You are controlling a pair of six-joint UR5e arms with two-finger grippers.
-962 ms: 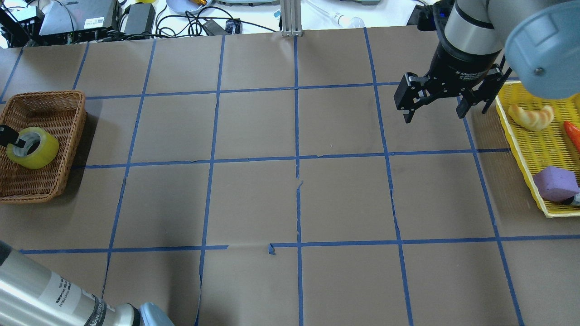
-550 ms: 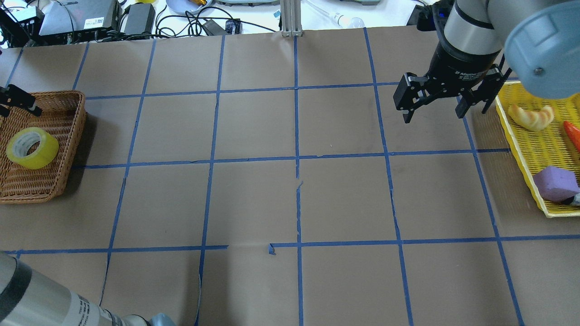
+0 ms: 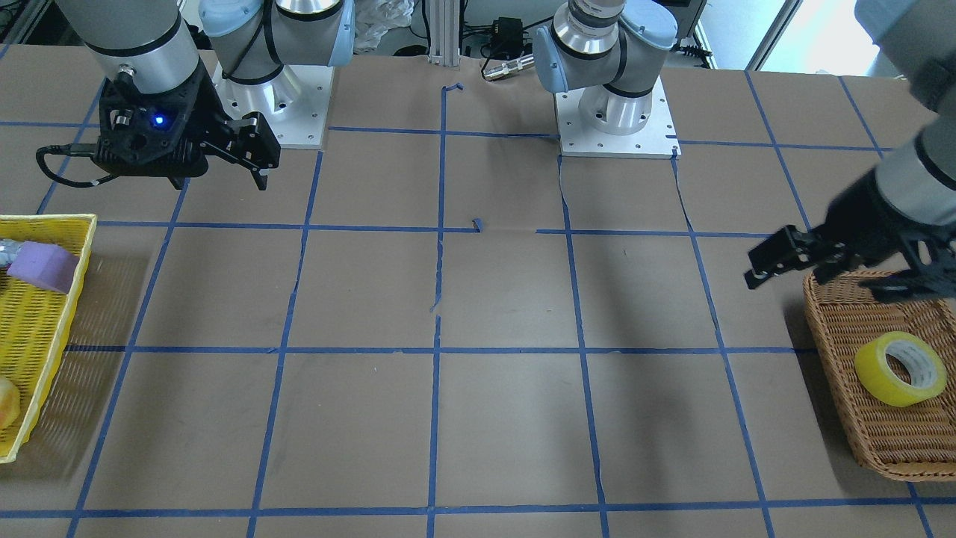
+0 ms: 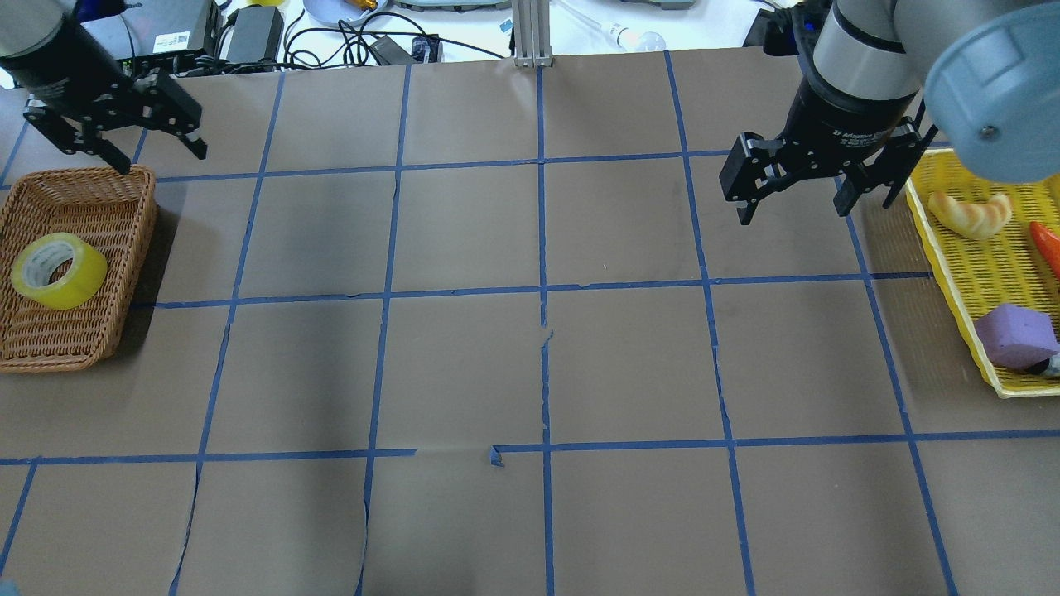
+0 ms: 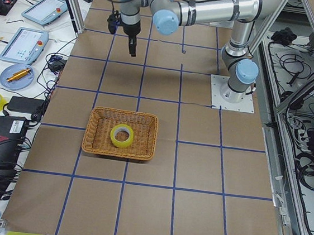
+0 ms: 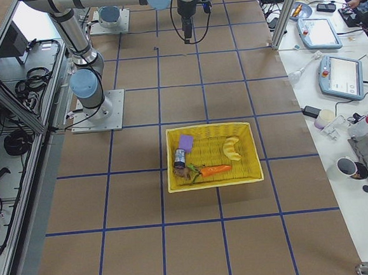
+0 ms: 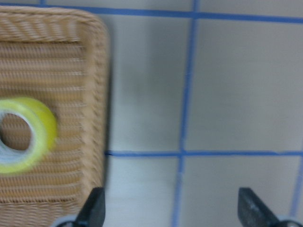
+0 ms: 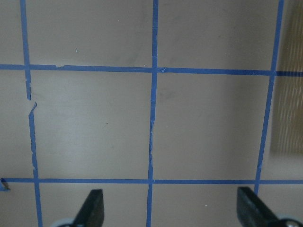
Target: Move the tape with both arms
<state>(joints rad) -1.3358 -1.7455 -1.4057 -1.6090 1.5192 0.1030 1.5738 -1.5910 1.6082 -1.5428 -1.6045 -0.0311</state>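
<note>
The yellow tape point(image 4: 58, 271) lies flat in the wicker basket point(image 4: 83, 175) at the table's left end. It also shows in the front view point(image 3: 900, 368), the exterior left view point(image 5: 122, 136) and the left wrist view point(image 7: 21, 135). My left gripper point(image 4: 163, 161) is open and empty, raised just beyond the basket's far right corner; it shows in the front view point(image 3: 829, 288) too. My right gripper point(image 4: 793, 211) is open and empty, hovering left of the yellow tray point(image 4: 952, 273).
The yellow tray point(image 3: 45, 219) holds a purple block point(image 4: 1014, 334), a croissant point(image 4: 970, 213) and an orange item. Cables and boxes lie beyond the table's far edge. Blue tape lines grid the brown table.
My left gripper let go of the tape, rose out of the basket and moved past its far edge. The tape stays in the basket. The right arm barely moved.
</note>
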